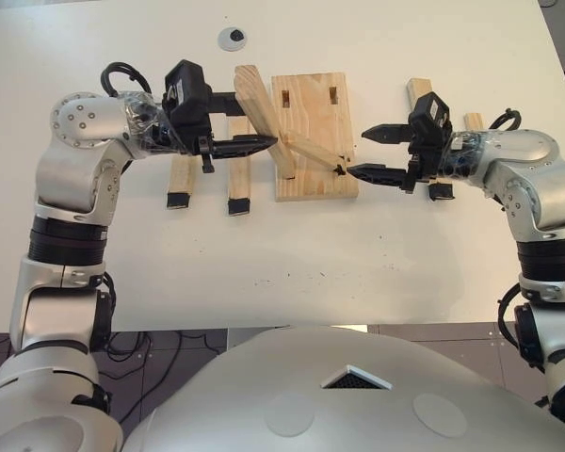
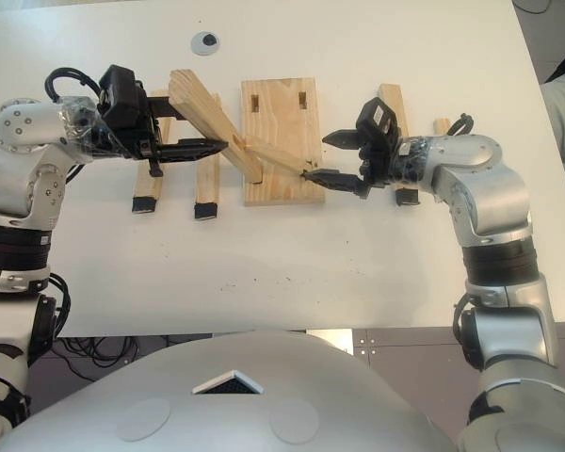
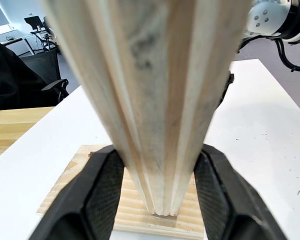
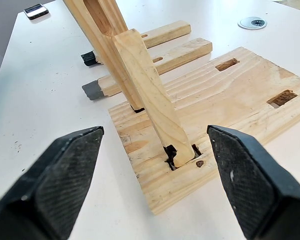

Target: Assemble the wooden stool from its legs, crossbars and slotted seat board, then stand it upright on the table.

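Head view: our left gripper (image 1: pixel 264 143) clamps a leg (image 1: pixel 254 94) on the seat board's (image 1: pixel 311 104) left edge, and our right gripper (image 1: pixel 358 153) gapes wide at its right edge.
Left wrist: the leg stands on the board.
Right wrist: the crossbar (image 4: pixel 147 95) meets 1 slot. Next, we judge, press it home.

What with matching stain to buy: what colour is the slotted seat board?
Seat board: pale unpainted wood, right wrist view.

Silver arms (image 1: pixel 75 179), black joint bands (image 1: pixel 66 247), looped black cables (image 1: pixel 122 71); left pincer (image 1: pixel 268 142) and right pincer (image 1: pixel 356 153) matte black.
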Robot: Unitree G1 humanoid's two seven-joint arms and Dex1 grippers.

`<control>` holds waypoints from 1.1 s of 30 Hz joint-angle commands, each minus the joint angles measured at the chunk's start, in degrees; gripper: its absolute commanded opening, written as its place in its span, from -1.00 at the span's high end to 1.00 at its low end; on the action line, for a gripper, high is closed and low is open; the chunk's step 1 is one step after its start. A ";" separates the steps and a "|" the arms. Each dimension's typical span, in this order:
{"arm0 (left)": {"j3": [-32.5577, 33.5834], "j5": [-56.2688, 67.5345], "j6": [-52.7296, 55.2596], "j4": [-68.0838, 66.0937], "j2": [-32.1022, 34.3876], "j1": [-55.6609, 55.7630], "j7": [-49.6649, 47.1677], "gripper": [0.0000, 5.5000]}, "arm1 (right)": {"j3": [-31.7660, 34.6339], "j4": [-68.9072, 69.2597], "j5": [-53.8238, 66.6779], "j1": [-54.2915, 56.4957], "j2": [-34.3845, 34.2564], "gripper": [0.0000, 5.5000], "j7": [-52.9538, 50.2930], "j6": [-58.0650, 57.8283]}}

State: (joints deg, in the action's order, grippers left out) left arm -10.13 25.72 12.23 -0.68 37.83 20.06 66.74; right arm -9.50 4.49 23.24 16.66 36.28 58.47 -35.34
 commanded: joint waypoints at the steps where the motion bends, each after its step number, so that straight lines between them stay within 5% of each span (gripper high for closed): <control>1: -3.11 -6.12 2.29 -3.17 1.12 -4.06 -1.71 0.26 | 0.19 0.92 0.56 0.23 -1.74 -0.39 -1.06 -0.37; 21: -0.41 -4.56 1.19 -3.21 -3.21 -3.92 -9.66 0.26 | -9.08 0.51 -26.43 -4.64 -11.85 -0.39 -27.66 23.78; 33: -0.22 -4.30 1.64 -3.52 -4.89 -3.02 -10.59 0.26 | -11.89 -2.28 -28.83 -3.18 -15.54 -0.39 -27.52 22.24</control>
State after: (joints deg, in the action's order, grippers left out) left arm -8.74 25.24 10.88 -1.88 32.87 18.72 57.44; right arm -20.62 3.25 -4.63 11.96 22.65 31.05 -12.67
